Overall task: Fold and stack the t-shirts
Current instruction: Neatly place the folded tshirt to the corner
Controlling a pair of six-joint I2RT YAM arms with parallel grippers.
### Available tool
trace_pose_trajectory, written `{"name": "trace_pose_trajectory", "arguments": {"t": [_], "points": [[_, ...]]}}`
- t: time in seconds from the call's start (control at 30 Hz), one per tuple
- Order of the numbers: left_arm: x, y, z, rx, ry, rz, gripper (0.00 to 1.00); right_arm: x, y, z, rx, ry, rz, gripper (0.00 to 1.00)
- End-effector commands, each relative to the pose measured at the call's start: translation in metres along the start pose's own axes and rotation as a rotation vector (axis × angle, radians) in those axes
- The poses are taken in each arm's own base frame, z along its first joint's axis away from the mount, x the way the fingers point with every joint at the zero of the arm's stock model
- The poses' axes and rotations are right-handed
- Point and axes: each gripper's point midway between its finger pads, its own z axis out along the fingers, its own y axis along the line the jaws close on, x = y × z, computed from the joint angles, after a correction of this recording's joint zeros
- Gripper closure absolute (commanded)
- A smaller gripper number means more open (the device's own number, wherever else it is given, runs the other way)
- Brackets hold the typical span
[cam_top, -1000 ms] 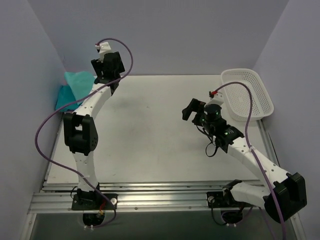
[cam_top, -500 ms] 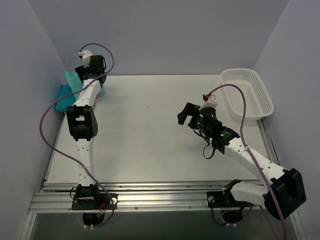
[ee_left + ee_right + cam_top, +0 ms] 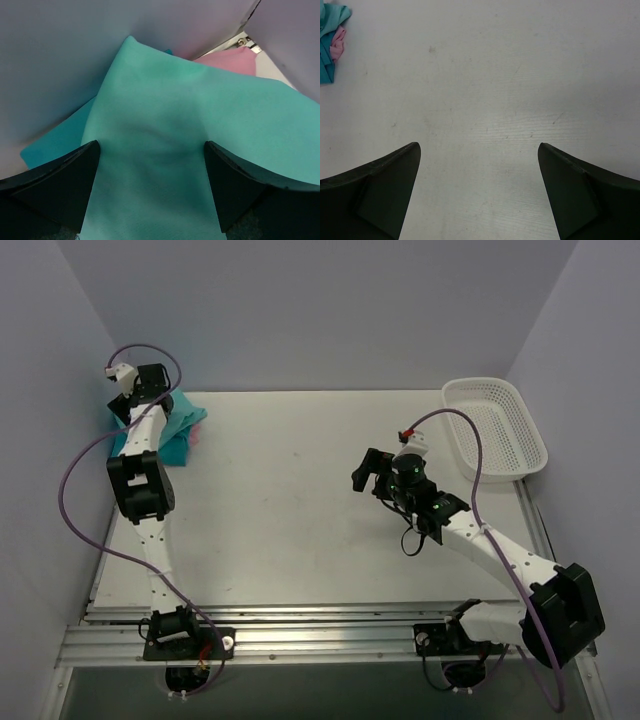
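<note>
The t-shirts lie in a pile in the far left corner. The light teal-green shirt (image 3: 181,421) is on top, the darker teal-blue shirt (image 3: 173,451) is under it, and a bit of the pink shirt (image 3: 198,432) peeks out. My left gripper (image 3: 150,392) is open right above the pile. In the left wrist view the gripper (image 3: 152,167) straddles the light teal-green shirt (image 3: 165,130), with the darker shirt (image 3: 52,147) at left and the pink one (image 3: 230,60) behind. My right gripper (image 3: 366,470) is open and empty over the bare table (image 3: 480,100).
A white mesh basket (image 3: 497,430) stands at the far right. The grey walls close in on the left and the back, right next to the pile. The pile also shows small in the top left corner of the right wrist view (image 3: 331,22).
My left arm has swung left to the far left corner, over the shirt pile. My right gripper has drifted a little to the left.
</note>
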Motion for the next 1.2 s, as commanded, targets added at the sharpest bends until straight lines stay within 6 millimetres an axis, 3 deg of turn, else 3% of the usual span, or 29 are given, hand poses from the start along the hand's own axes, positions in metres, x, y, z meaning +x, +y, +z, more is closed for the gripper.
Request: {"name": "trace_pose_trajectory", "arguments": {"t": [0.0, 0.17, 0.23, 0.33, 0.37, 0.4, 0.43, 0.47, 0.5, 0.53, 0.57, 0.6, 0.63, 0.73, 0.8, 0.83, 0.87, 0.9, 0.93, 0.97, 1.0, 1.03, 1.07, 1.1, 1.13, 1.17], "points": [[0.023, 0.012, 0.009, -0.043, 0.053, -0.023, 0.06, -0.01, 0.006, 0.002, -0.009, -0.029, -0.006, 0.0], [0.053, 0.016, 0.022, -0.034, 0.13, -0.028, 0.06, -0.01, 0.007, 0.002, -0.01, -0.029, -0.006, 0.0], [0.055, 0.02, 0.025, -0.04, 0.151, -0.038, 0.06, -0.011, 0.006, 0.001, -0.01, -0.031, -0.006, 0.0], [0.05, 0.014, 0.02, -0.013, 0.147, -0.04, 0.06, -0.012, 0.007, 0.0, -0.013, -0.036, -0.005, 0.0], [0.031, 0.009, 0.011, 0.006, 0.111, -0.061, 0.06, -0.011, 0.007, 0.0, -0.013, -0.036, -0.005, 0.0], [0.03, 0.012, 0.007, -0.006, 0.095, -0.048, 0.06, -0.011, 0.006, 0.0, -0.013, -0.036, -0.005, 0.0], [0.022, 0.003, -0.007, 0.018, 0.063, -0.023, 0.06, -0.011, 0.006, 0.0, -0.012, -0.036, -0.005, 0.0], [-0.019, -0.005, -0.03, 0.061, -0.027, -0.075, 0.06, -0.01, 0.006, 0.001, -0.011, -0.033, -0.005, 0.0], [-0.019, -0.002, -0.039, 0.05, -0.049, -0.054, 0.06, -0.009, 0.005, 0.002, -0.008, -0.032, -0.007, 0.0], [-0.034, -0.01, -0.06, 0.082, -0.09, -0.04, 0.06, -0.009, 0.005, 0.002, -0.005, -0.03, -0.008, 0.0], [-0.077, -0.011, -0.09, 0.128, -0.171, -0.1, 0.06, -0.009, 0.005, 0.003, -0.007, -0.03, -0.008, 0.0], [-0.089, -0.011, -0.104, 0.143, -0.196, -0.108, 0.06, -0.008, 0.004, 0.003, -0.005, -0.029, -0.008, 0.0], [-0.116, -0.006, -0.134, 0.173, -0.235, -0.136, 0.06, -0.008, 0.004, 0.003, -0.001, -0.029, -0.009, 0.0], [-0.146, 0.002, -0.177, 0.248, -0.224, -0.17, 0.06, -0.009, 0.004, 0.003, 0.001, -0.033, -0.005, 0.0], [-0.151, 0.006, -0.198, 0.254, -0.217, -0.166, 0.06, -0.009, 0.005, 0.003, 0.006, -0.033, -0.001, 0.0], [-0.154, 0.019, -0.208, 0.234, -0.214, -0.153, 0.06, -0.009, 0.004, 0.003, 0.012, -0.036, 0.0, 0.0], [-0.147, 0.013, -0.229, 0.241, -0.221, -0.132, 0.06, -0.009, 0.004, 0.002, 0.016, -0.035, 0.001, 0.0], [-0.143, 0.016, -0.237, 0.243, -0.223, -0.118, 0.06, -0.01, 0.003, 0.002, 0.021, -0.037, 0.004, 0.0], [-0.152, 0.027, -0.257, 0.255, -0.243, -0.136, 0.06, -0.011, 0.003, 0.002, 0.026, -0.04, 0.005, 0.0], [-0.126, 0.029, -0.261, 0.253, -0.215, -0.095, 0.06, -0.012, 0.002, 0.001, 0.034, -0.042, 0.006, 0.0], [-0.116, 0.032, -0.269, 0.267, -0.204, -0.083, 0.06, -0.013, 0.001, 0.0, 0.046, -0.05, 0.013, 0.0], [-0.12, 0.043, -0.289, 0.304, -0.211, -0.122, 0.06, -0.013, -0.001, -0.001, 0.061, -0.053, 0.012, 0.0], [-0.087, 0.045, -0.288, 0.327, -0.16, -0.074, 0.06, -0.017, -0.004, -0.003, 0.084, -0.075, 0.014, 0.0], [-0.069, 0.038, -0.305, 0.389, -0.135, -0.05, 0.06, -0.018, -0.005, -0.003, 0.095, -0.079, 0.017, 0.0], [-0.068, 0.045, -0.324, 0.44, -0.138, -0.062, 0.06, -0.018, -0.007, -0.004, 0.111, -0.077, 0.019, 0.0], [-0.052, 0.046, -0.335, 0.468, -0.118, -0.045, 0.06, -0.02, -0.006, -0.004, 0.114, -0.082, 0.021, 0.0]]}}
